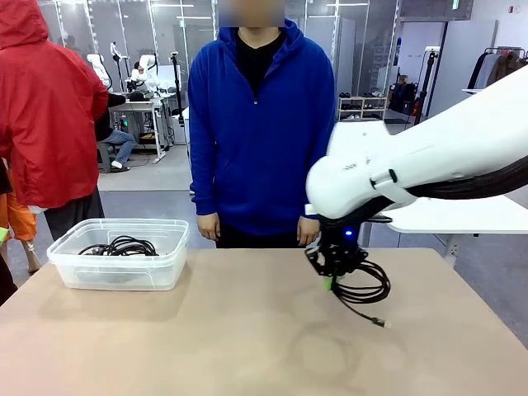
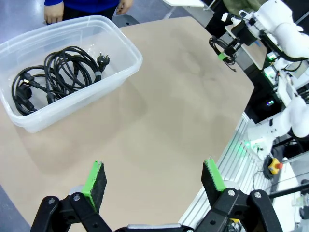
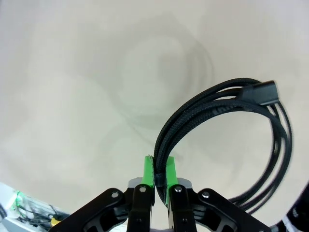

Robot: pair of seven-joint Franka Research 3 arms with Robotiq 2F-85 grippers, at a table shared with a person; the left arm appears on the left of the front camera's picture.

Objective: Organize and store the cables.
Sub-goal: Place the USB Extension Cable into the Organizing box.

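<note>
Right claw [image 3: 160, 175] pinched on coiled cable [image 3: 227, 140], lifted off bench [image 1: 247, 330] for carrying | left claw [image 2: 157, 180] wide, idle | other cables [image 2: 53, 77] stored in bin [image 2: 123, 46]

Grey floor [image 1: 148, 175], glass partitions [image 1: 157, 33], white desk [image 1: 144, 106] beyond, clothes rack [image 1: 499, 62] far right.

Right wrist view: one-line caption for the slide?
Right gripper shut on a coiled black cable, lifted above the tan table.
</note>
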